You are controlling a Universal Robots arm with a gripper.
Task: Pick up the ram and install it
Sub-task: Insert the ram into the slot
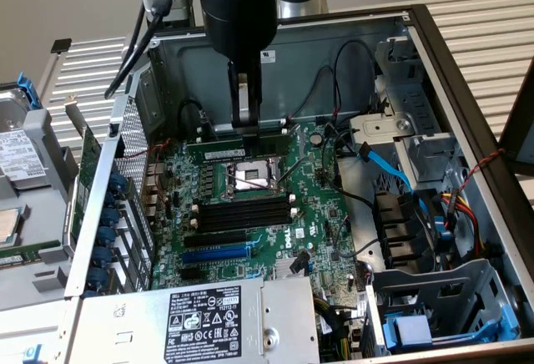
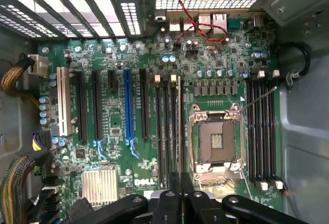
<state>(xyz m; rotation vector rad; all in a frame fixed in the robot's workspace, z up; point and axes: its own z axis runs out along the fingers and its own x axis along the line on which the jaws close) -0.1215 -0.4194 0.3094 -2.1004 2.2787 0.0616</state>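
**Hovering shut above the open computer case**

Hanging in the upper middle of the exterior view, the gripper [image 1: 244, 120] has its 2 slim fingers pressed almost flat together. Something thin is pinched between them. In the wrist view its black, rounded linkages fan out along the bottom centre, and the fingertips [image 2: 175, 179] meet in a narrow wedge.

Beneath it lies the motherboard [image 2: 118, 147], a matte green sheet speckled with small silver capacitors and fine solder marks. The CPU socket [image 2: 216, 142] is a square steel frame around a dark, pin-filled centre. 4 long black memory slots [image 2: 169, 131] run beside it with pale clips at their ends, and a second set of 4 slots [image 2: 262, 131] lies on its other side. A glossy blue expansion slot [image 2: 127, 106] stands among black ones. A ribbed aluminium heatsink [image 2: 100, 187] sits at the lower left of the frame.

The case [image 1: 455, 105] is bare grey sheet metal with a dark rim. The boxy power supply [image 1: 125, 331] at the bottom of the exterior view carries a black label.

The ram cannot be placed with certainty. The closest match is a thin green strip [image 1: 25, 255] held at the gripper's fingertips, above the motherboard. Its chips and label are too small to tell.
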